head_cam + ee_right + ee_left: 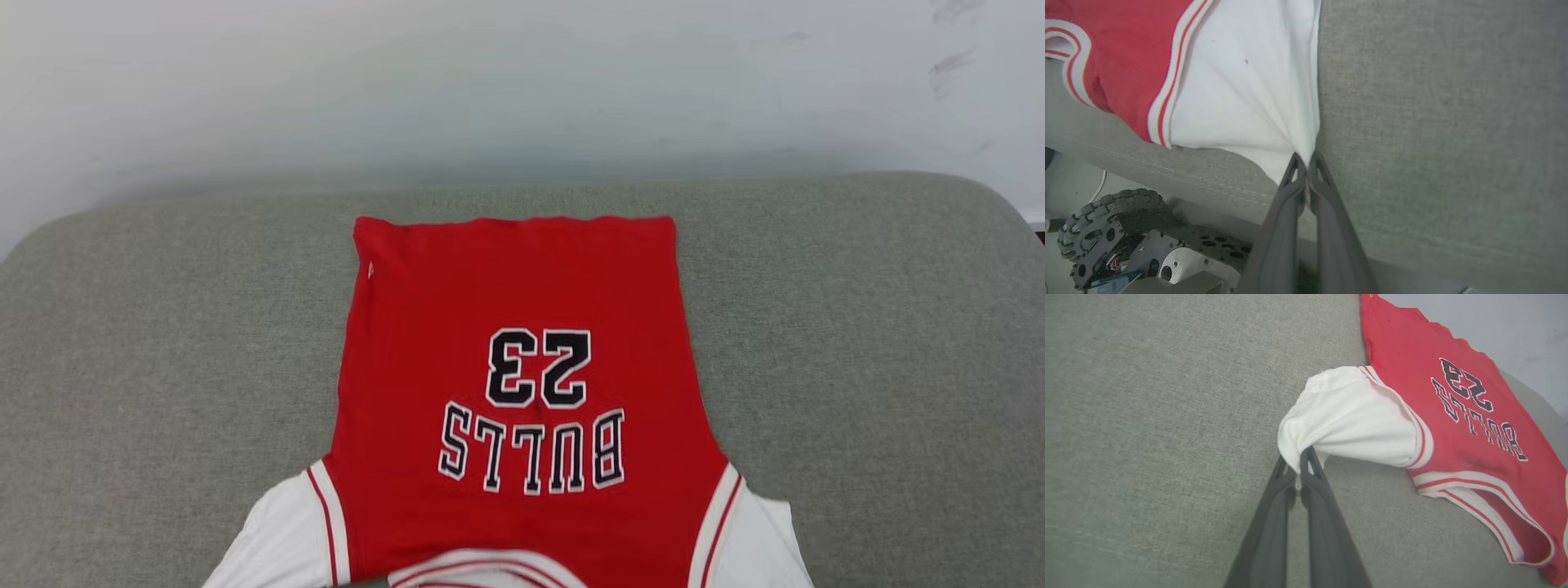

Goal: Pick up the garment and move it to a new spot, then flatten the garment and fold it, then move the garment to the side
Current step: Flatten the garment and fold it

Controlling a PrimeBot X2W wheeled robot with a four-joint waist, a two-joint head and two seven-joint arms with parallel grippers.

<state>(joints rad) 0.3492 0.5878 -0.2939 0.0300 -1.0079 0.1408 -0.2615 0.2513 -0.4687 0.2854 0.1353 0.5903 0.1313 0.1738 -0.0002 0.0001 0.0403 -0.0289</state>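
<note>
My left gripper (1299,475) and right gripper (1306,165) each pinch a sleeve of the garment (514,286) tight, at eight and four o'clock, to spread it flat.

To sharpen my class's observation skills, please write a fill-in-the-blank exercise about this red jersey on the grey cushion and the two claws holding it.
1. The number printed on the jersey is ____.
2. The sleeve pinched by the left claw is coloured ____.
3. The right claw is shut on the jersey's other ____.
4. In the head view the lettering appears ____ down.

Missing words: 23; white; sleeve; upside.
</note>
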